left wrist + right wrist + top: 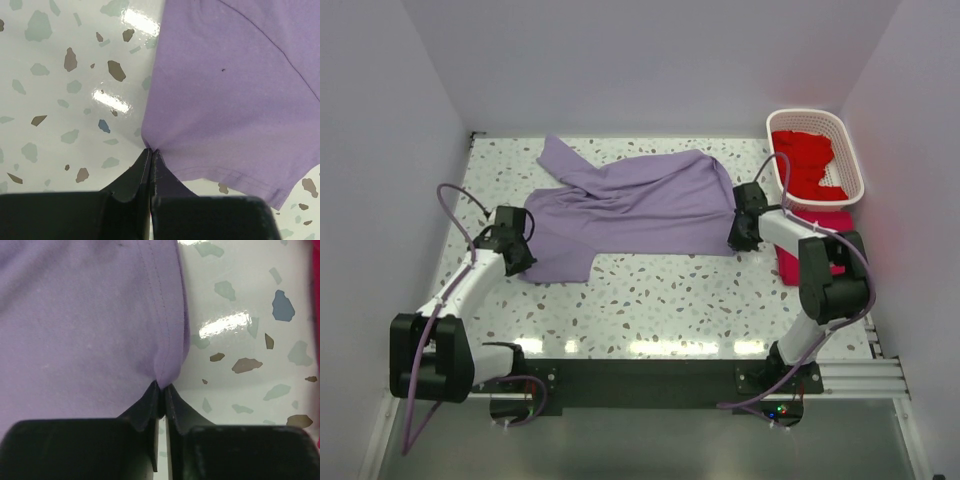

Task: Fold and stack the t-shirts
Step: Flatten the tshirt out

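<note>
Surface: a glossy white table (670, 300) flecked with terrazzo-style chips, closed in by pale walls on three sides.
Main garment: a pale lavender-purple fabric t-shirt (630, 205) lay spread and rumpled across the far half of the table, with one part trailing toward the far left corner.
Left arm: the left gripper (151, 150), black, sat at the garment's left edge. Its jaws were pressed together and the cloth puckered into their tips, so it was pinching the shirt's edge.
Right arm: the right gripper (162, 386) sat at the garment's right edge, on the stitched hem. Its jaws were drawn together with a small fold of hem nipped between them.
Spacing: the two grippers were well apart, with the shirt lying between them.
Container: a white plastic lattice basket (815, 113) stood in the far right corner, just beyond the right arm.
Basket contents: bright red t-shirts (805, 155) were bunched inside.
Beside the basket: a crimson-pink t-shirt (788, 268) lay on the table in front of it, partly hidden by the right arm. Whether it was folded could not be told.
</note>
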`<state>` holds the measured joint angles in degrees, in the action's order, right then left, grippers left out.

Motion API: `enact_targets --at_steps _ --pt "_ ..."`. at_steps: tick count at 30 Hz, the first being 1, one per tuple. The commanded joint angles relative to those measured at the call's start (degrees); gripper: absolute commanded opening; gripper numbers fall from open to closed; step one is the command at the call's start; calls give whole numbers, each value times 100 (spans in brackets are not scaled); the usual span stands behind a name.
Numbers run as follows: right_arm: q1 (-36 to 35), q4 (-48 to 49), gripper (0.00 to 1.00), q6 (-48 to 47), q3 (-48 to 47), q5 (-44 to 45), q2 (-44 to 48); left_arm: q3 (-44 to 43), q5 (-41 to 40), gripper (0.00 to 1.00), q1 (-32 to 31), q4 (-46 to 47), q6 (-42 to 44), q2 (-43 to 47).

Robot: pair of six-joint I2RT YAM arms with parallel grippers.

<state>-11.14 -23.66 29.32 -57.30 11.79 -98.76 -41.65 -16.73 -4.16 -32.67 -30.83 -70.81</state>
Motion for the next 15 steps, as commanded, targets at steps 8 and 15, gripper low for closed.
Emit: enact_targets --at_steps 8,15 --pt "33 -1429 0 -391 -1193 218 883 -1809 144 0 547 -467 -230 120" --pt "33 -2959 0 -901 -3338 -107 1894 -5157 -567 0 671 -1558 -240 242"
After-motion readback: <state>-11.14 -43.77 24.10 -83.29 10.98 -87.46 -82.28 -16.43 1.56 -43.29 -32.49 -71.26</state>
